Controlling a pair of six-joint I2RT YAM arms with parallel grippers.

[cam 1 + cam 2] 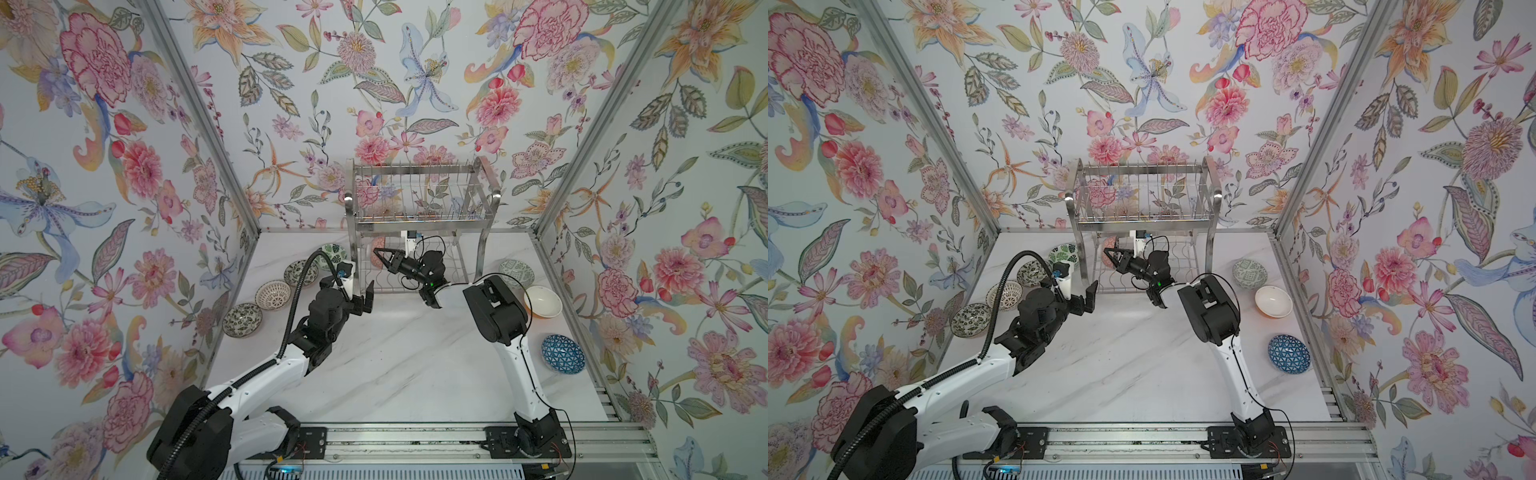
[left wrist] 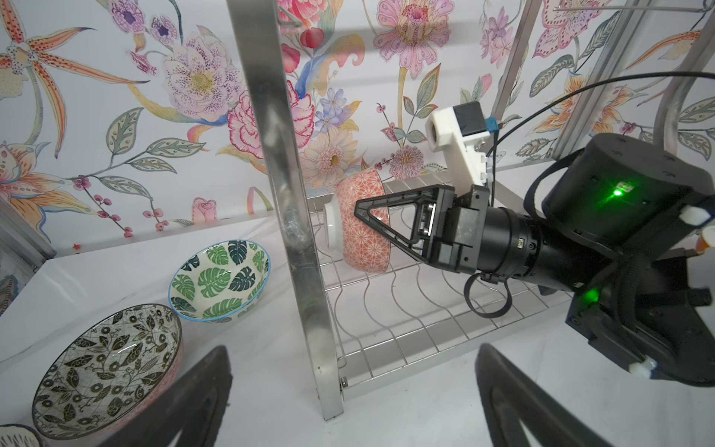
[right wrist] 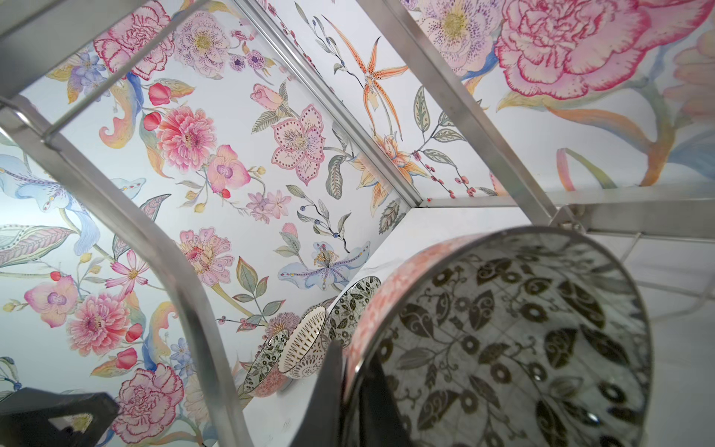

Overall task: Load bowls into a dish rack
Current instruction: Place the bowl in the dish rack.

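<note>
The dish rack [image 1: 419, 224] [image 1: 1142, 226] stands at the back of the white table. My right gripper [image 1: 379, 252] [image 2: 358, 211] [image 3: 350, 383] reaches into its lower tier, shut on the rim of a bowl [image 2: 363, 232] [image 3: 522, 340] with a pinkish outside and black floral inside. That bowl stands on edge at the wavy wires. My left gripper [image 1: 365, 300] [image 2: 354, 398] is open and empty, just in front of the rack's front left leg [image 2: 294, 216].
Several bowls line the left wall, among them the green leaf bowl [image 1: 334, 251] [image 2: 219, 280] and a black floral bowl [image 1: 242, 319] [image 2: 106, 367]. By the right wall lie a green patterned bowl [image 1: 516, 272], a white bowl [image 1: 542, 302] and a blue triangle bowl [image 1: 562, 354].
</note>
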